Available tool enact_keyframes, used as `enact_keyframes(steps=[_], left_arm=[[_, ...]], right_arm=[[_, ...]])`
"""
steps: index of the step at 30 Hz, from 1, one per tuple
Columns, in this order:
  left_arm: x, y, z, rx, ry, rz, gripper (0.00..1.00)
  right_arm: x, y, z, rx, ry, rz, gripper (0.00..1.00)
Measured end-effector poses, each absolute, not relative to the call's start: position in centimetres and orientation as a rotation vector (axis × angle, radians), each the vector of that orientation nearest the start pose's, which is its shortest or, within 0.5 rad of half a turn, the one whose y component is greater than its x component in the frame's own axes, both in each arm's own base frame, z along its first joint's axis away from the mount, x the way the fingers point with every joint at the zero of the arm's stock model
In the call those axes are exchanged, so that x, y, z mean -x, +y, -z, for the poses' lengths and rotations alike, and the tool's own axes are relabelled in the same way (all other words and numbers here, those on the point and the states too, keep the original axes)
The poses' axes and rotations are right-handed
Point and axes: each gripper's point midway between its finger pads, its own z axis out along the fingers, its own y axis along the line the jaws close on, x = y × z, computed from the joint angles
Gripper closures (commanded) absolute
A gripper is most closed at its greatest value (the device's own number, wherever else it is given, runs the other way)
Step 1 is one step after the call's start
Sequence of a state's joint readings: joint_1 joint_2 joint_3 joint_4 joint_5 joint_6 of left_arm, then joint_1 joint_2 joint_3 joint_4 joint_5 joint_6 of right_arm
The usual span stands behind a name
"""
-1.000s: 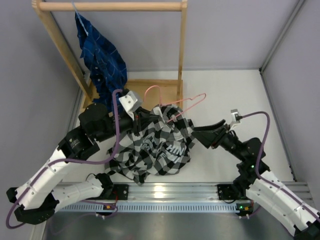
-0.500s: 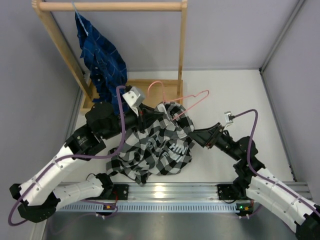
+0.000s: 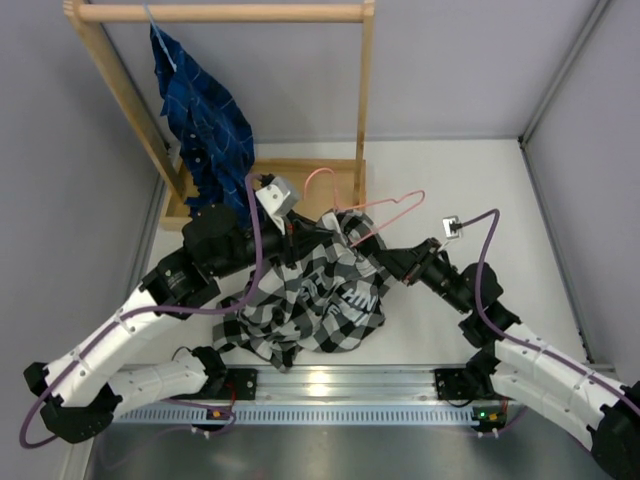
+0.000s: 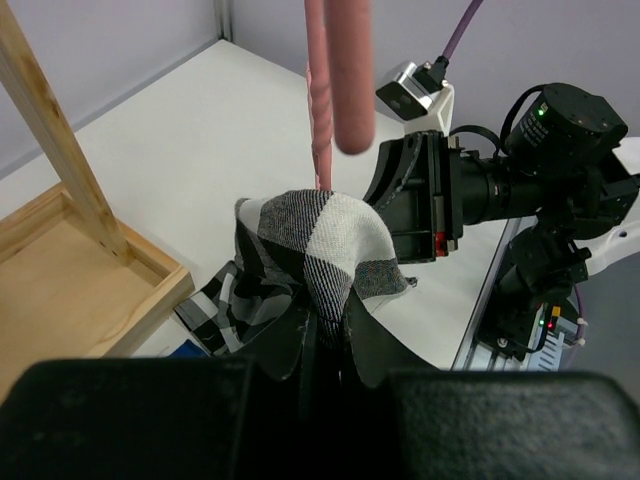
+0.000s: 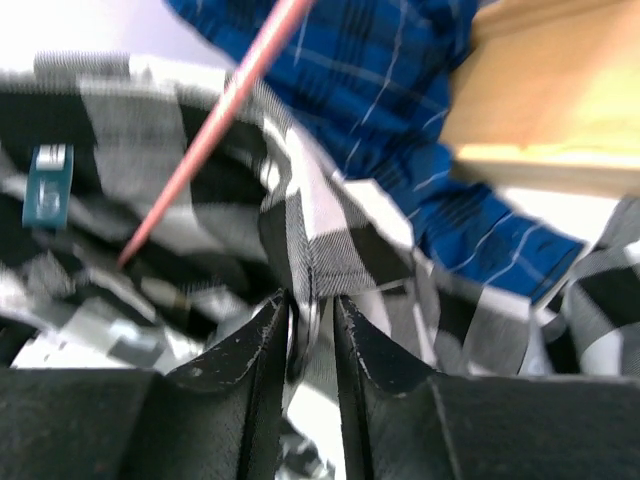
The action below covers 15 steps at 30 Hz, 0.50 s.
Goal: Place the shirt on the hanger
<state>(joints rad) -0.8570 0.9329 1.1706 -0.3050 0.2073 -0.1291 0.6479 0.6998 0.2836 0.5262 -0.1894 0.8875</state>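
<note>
While the shirt [image 3: 322, 298] lies bunched on the tabletop [image 3: 490, 180] between both arms, the left jaws are pinched tight on a raised fold of its checked cloth, which humps up just beyond their tips. The hanger [image 3: 385, 205] has its pink wire rising straight above those jaws. The right jaws are nearly together, nipping a hemmed edge of the same shirt in the narrow gap. Up and left of them the pink wire slants into the fabric. Beyond them, to the upper right, hang a dark blue plaid shirt [image 5: 400, 90] and the wooden rack [image 5: 560, 90].
</note>
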Motion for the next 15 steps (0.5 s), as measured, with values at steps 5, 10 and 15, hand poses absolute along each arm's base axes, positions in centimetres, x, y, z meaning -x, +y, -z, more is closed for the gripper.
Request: enact_keyframes(steps=[5,10,15], left_arm=[[-18.1,-27.3,-38.0,-0.767,1.536,0.918,1.0],[-17.8,-26.7,-38.3,-0.756,1.519,0.915,1.0],[-17.5,-25.9,-38.7,-0.745,1.506,0.893,1.0]], right_arm=[[-22.7,23.4,-25.4,-0.073,1.589,-1.284,0.81],[-23.8,23.7,-26.0,-0.082,1.587,-1.255,1.0],[-24.7,23.0,-26.0,-0.111,1.602,-1.206,1.0]])
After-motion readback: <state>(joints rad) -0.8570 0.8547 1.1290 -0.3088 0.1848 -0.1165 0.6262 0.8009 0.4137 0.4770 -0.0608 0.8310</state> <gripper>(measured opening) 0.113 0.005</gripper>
